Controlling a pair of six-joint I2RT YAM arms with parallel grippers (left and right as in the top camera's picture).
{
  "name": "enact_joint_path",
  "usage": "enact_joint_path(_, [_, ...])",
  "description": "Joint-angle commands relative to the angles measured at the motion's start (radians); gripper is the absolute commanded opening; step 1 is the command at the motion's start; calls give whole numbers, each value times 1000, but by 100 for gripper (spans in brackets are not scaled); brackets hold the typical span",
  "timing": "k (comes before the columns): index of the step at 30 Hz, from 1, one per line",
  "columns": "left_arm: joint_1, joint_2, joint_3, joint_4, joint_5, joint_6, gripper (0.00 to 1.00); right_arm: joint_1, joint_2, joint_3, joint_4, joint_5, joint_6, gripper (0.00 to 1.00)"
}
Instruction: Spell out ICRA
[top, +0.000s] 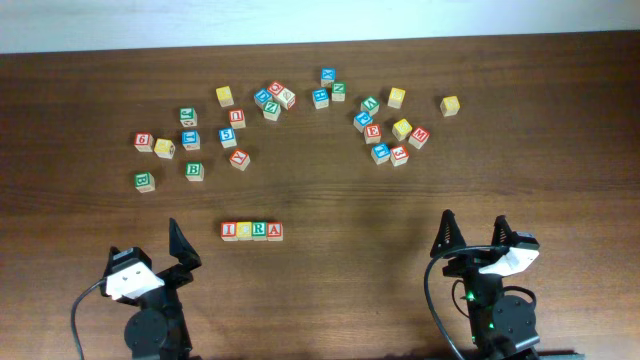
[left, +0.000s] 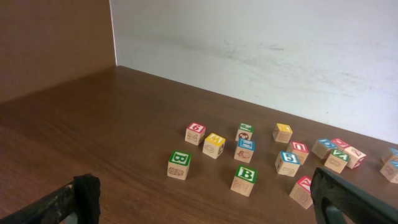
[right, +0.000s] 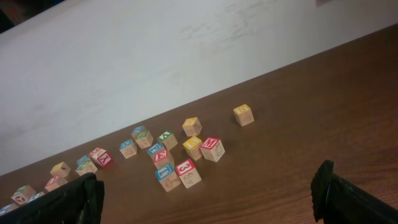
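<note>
Overhead, the ICRA row (top: 251, 231) is sitting about eight o'clock from the worktop (top: 340, 300) centre, its blocks touching. Left claw (top: 182, 246) and right claw (top: 474, 228) are hanging wide open, empty; the word is looking finished, so any move should be steering clear of it.

Both arms (top: 150, 330) are basically all black with chunky round joints, and the left gripper (top: 148, 252) and right gripper (top: 475, 232) each have a white plastic housing (top: 130, 278) on top. The fingers (top: 447, 232) are matte black pointy wedges. A black cable (top: 432, 290) loops off each arm, plus there's a small green light (top: 468, 297) glowing on the right one
</note>
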Motion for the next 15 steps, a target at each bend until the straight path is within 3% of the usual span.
enact_joint_path(1, [2, -2, -1, -5, -10, 20, 99, -6, -10, -5, -8, 5, 0, 98])
enact_joint_path(15, [2, -2, -1, -5, -10, 20, 99, -6, -10, -5, -5, 33, 2, 98])
